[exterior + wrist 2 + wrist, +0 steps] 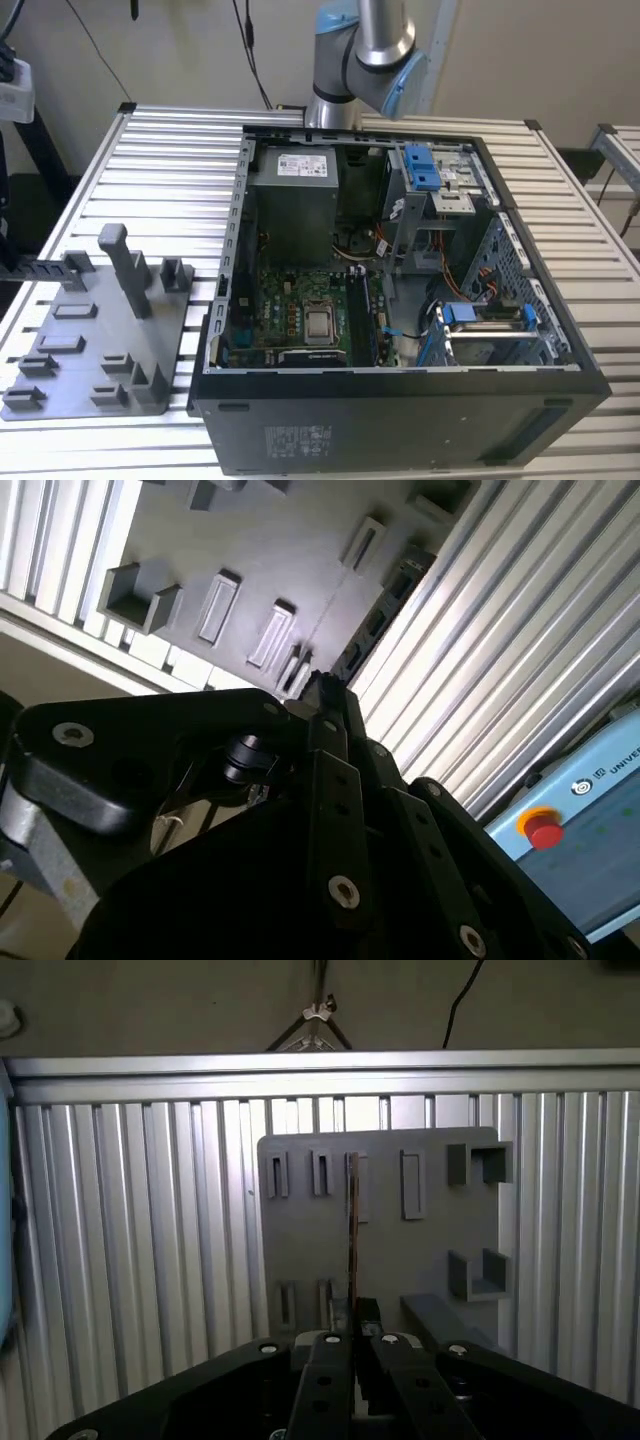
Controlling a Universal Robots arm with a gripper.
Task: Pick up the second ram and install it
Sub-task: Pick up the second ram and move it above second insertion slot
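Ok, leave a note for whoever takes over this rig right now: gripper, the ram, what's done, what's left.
Gripper: shut on the second ram, seen edge-on in the first wrist view.
Where: over the grey fixture plate, away from the open computer case. I cannot tell whether the ram is clear of the plate.
Done: ram gripped.
Left: not yet installed on the motherboard.

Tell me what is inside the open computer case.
The computer case holds a grey power supply, a green motherboard with its processor socket, drive bays with blue clips, and cables. What lies under the supply and bays is covered.
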